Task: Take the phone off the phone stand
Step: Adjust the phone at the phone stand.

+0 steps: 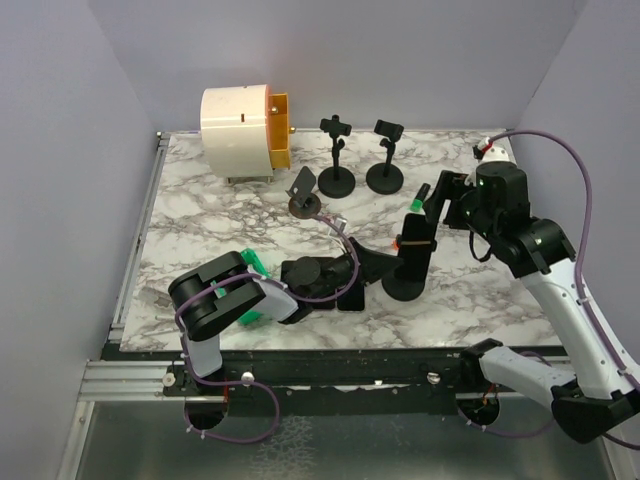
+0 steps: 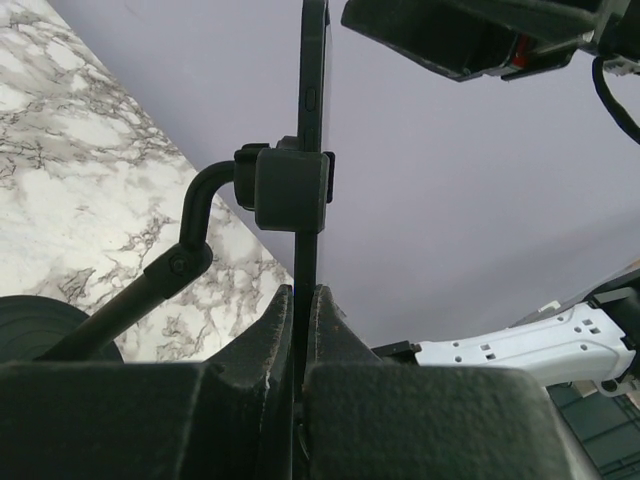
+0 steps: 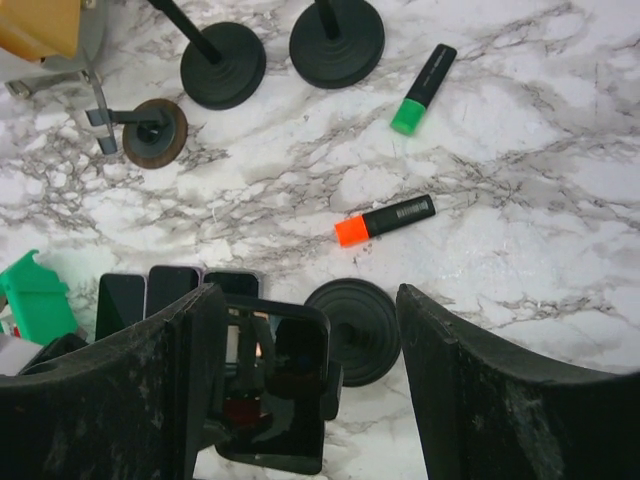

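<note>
Phone (image 1: 417, 228) is not out yet: it stands upright, clamped in the phone stand (image 1: 404, 285), about 4 o'clock from the middle of the worktop (image 1: 200, 230). Left tool (image 2: 302, 310) is pinched on its lower edge. The right tool (image 3: 310, 310) hangs just above, spread wide and empty, so I'd say the pull-out is all that's left.

The phone (image 1: 415, 228) stood in the phone stand (image 1: 404, 288) near the front of the bench (image 1: 200, 220), two other stands (image 1: 337, 180) behind it.

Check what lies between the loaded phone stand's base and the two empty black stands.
An orange highlighter lies on the marble between the loaded stand's base and the two empty black stands. The right wrist view shows it.
</note>
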{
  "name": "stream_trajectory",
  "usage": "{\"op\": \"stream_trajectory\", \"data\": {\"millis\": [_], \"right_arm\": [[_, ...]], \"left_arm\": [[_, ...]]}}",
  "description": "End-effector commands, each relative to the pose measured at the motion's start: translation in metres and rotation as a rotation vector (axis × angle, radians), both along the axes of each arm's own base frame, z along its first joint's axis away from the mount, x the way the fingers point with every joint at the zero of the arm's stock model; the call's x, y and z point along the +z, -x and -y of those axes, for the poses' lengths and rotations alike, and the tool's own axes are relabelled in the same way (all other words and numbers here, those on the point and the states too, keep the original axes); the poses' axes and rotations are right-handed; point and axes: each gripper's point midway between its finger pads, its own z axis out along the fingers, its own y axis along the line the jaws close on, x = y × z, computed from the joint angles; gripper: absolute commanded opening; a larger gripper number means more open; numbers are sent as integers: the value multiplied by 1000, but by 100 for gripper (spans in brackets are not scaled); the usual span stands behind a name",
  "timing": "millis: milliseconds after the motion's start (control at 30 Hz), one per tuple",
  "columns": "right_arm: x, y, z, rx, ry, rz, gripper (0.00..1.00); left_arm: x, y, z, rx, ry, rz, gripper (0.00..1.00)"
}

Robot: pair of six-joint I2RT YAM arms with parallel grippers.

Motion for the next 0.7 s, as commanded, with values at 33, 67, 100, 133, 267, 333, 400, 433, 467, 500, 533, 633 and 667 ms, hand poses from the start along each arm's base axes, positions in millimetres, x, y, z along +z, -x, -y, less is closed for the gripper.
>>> {"op": "stream_trajectory", "data": {"millis": [33, 67, 100, 133, 267, 333, 400, 433, 467, 500, 533, 633, 667], "right_arm": [[30, -20, -6, -29, 10, 109, 74], [30, -21, -9, -21, -1, 115, 74], [29, -21, -12, -12, -7, 116, 74], [27, -21, -13, -7, -8, 115, 74], [27, -17, -11, -3, -7, 129, 77], [31, -13, -9, -1, -10, 144, 77], [37, -9, -6, -5, -14, 156, 78], [40, -7, -5, -5, -15, 164, 78], [43, -5, -4, -4, -17, 170, 78], [46, -2, -3, -2, -21, 178, 79], [49, 0, -2, -2, -26, 186, 79], [51, 8, 2, -6, -36, 205, 80], [50, 11, 4, -8, -42, 214, 80]], "left_arm": [[-38, 0, -6, 29, -97, -52, 11], [-37, 0, -6, 31, -96, -48, 14], [-36, 0, -7, 32, -95, -46, 17], [-33, 0, -7, 32, -92, -39, 21], [-27, 1, -9, 39, -101, -22, 36], [-23, 0, -11, 45, -106, -16, 42], [-19, 1, -13, 52, -106, -7, 48], [-16, 1, -15, 55, -105, -2, 51], [-14, 1, -17, 59, -105, 2, 53], [-12, 2, -18, 60, -107, 5, 55], [-8, 2, -21, 64, -106, 13, 57], [0, 3, -28, 77, -113, 35, 60], [3, 4, -31, 84, -117, 40, 61]]}}
